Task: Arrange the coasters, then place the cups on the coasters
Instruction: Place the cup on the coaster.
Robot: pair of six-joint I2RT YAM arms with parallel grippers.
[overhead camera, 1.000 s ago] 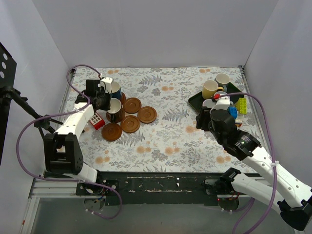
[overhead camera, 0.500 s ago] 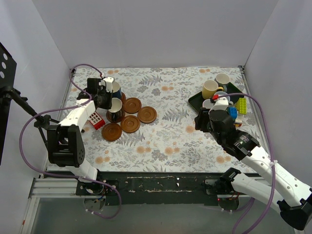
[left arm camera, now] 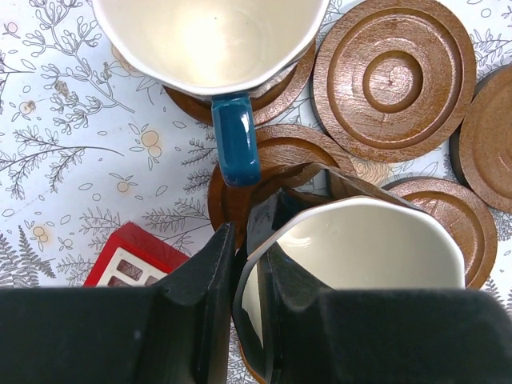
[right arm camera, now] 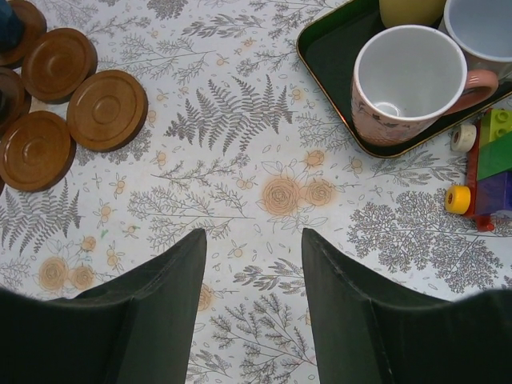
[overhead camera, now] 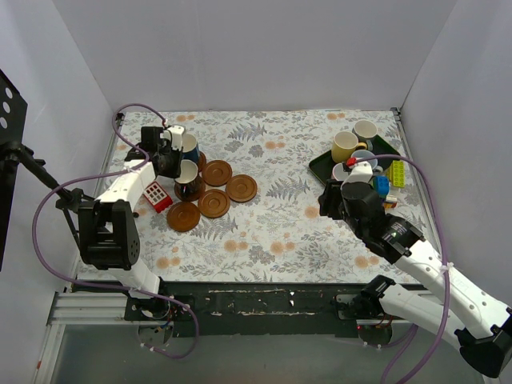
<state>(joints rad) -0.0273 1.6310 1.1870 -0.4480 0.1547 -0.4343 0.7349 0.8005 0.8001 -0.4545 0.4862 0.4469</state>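
Observation:
My left gripper [left arm camera: 246, 244] is shut on the rim of a dark cup [left arm camera: 364, 248] with a pale inside, one finger outside the wall and one inside. The cup [overhead camera: 188, 178] is over a coaster [left arm camera: 276, 152]; whether it rests on the coaster I cannot tell. Just beyond it a dark blue cup [left arm camera: 210, 40] stands on another coaster [left arm camera: 280, 84]. Several bare coasters [overhead camera: 217, 173] [overhead camera: 241, 188] [overhead camera: 214, 202] lie beside them. My right gripper [right arm camera: 252, 236] hangs open over the bare cloth, nothing between its fingers. A pink cup [right arm camera: 408, 84] stands in the tray ahead of it.
The dark green tray [overhead camera: 322, 166] at the back right also holds a yellow cup [overhead camera: 346, 146] and a cream cup [overhead camera: 366, 130]. Coloured toy blocks [right arm camera: 492, 160] lie right of the tray. A red block [left arm camera: 132, 256] sits by the left gripper. White walls enclose the table.
The left gripper has kept its hold on the dark cup and shifted slightly away from the arm bases. The right arm has drifted a little lower, still open.

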